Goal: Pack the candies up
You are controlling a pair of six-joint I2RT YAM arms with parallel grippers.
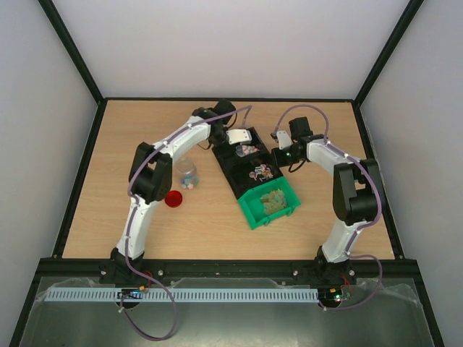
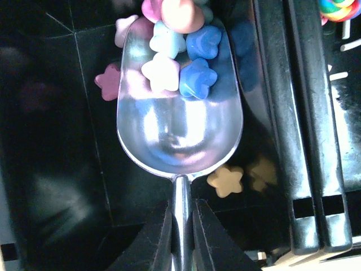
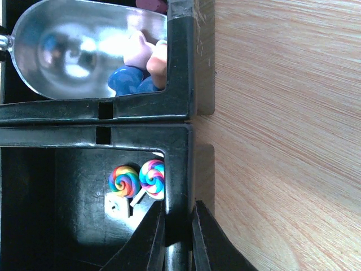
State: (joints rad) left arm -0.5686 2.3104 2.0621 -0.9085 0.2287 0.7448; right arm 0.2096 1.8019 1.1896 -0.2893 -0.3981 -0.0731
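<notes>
Star-shaped candies [image 2: 180,62] lie heaped at the tip of the scoop [image 2: 179,130], inside the far black bin [image 3: 180,68]. The left claw [image 2: 181,217] is clamped on the scoop's handle and the right claw [image 3: 179,220] on the neighbouring bin [image 3: 177,164]. A forward tilt during lifting would probably spill them short of the jar [image 1: 188,173].
</notes>
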